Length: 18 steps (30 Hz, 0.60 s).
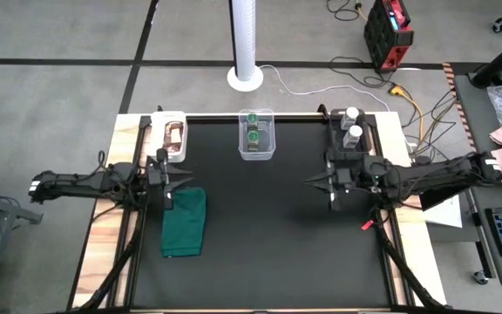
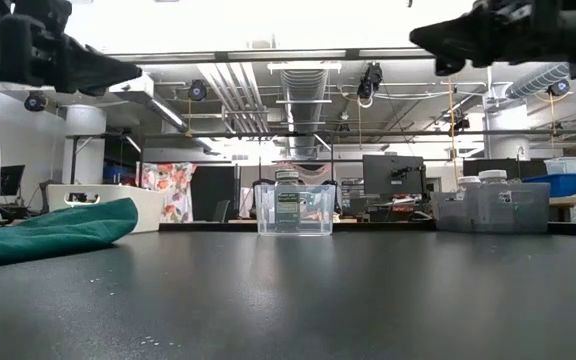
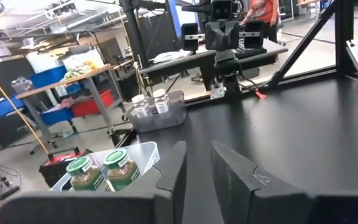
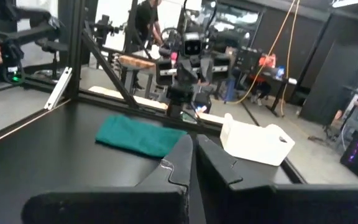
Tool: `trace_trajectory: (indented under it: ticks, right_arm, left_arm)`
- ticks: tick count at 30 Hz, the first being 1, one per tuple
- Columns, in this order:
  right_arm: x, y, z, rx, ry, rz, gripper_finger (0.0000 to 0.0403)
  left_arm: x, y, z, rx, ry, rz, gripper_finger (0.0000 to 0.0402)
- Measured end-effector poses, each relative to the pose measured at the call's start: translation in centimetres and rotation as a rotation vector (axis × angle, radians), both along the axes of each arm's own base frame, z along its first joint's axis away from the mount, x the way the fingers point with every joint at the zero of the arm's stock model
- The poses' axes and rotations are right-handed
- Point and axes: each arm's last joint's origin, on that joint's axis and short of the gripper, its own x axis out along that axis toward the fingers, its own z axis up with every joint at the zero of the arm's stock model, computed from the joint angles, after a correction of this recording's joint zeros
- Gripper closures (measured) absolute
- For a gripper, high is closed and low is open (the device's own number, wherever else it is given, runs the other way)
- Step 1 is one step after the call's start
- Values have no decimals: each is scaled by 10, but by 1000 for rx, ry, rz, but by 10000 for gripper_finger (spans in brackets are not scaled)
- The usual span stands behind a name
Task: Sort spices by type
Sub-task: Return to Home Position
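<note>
The spices sit in three boxes along the table's far edge. Two green-lidded jars (image 1: 253,129) (image 3: 101,171) stand in a clear box (image 1: 270,150). Two clear jars with white lids (image 1: 352,125) (image 3: 151,101) stand in a dark box (image 1: 366,131) at the far right. Orange-brown packets (image 1: 174,139) lie in a white box (image 1: 160,118) at the far left. My left gripper (image 1: 186,181) (image 3: 197,168) hovers level above the table's left side, a narrow gap between its fingers, holding nothing. My right gripper (image 1: 310,183) (image 4: 192,152) hovers level at the right, shut and empty.
A dark green cloth (image 1: 184,222) (image 4: 138,135) lies folded on the black mat just near of my left gripper. The mat's middle and near edge are bare. Beyond the table are desks, cables and people in the room.
</note>
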Motion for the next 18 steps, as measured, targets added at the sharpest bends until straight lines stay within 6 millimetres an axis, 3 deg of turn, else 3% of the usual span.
trace_trajectory:
  ticks: [10, 12, 18]
  right_arm:
    - [-43, 4, -27, 12, -97, 88, 390]
    - [-53, 5, -29, 3, -173, 117, 390]
    - [-76, 8, -22, -37, -368, 183, 390]
  left_arm:
    - [-6, 0, -28, -33, -34, 0, 353]
    - [-6, 0, -37, -33, -33, -1, 353]
    - [-7, -3, -33, -47, -77, -113, 370]
